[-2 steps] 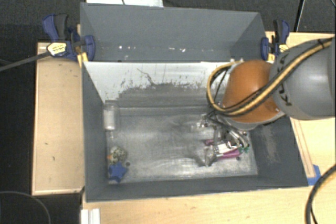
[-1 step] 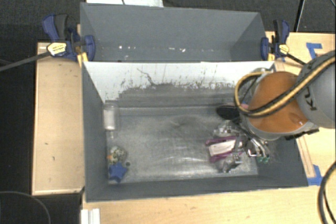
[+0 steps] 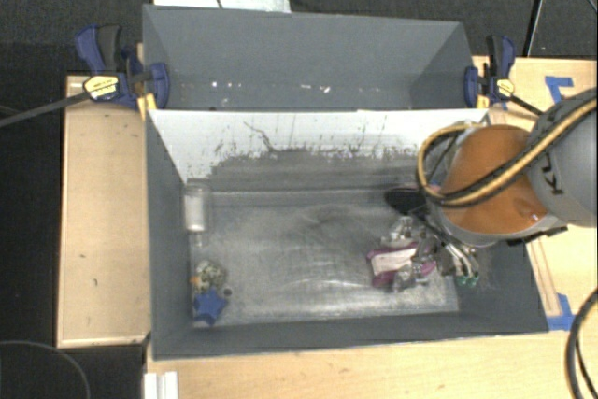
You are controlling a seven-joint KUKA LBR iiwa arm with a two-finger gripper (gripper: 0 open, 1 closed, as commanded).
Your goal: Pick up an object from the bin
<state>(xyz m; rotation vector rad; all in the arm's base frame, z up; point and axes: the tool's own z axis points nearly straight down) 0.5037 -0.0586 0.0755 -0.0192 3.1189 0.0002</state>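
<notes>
My gripper (image 3: 422,246) is low in the bin's right part, just under the orange wrist cover. Directly at its left side lies a small purple and white object (image 3: 386,263) on the bin floor, touching or almost touching the gripper. A small green-tipped piece (image 3: 466,274) sits at the gripper's right. A black object (image 3: 404,199) lies a little behind the gripper, partly under the cover.
At the bin's left wall lies a clear, roughly cylindrical item (image 3: 194,208). Near the front left corner are a small speckled object (image 3: 207,274) and a blue one (image 3: 209,305). The arm and its cables cover the bin's right edge.
</notes>
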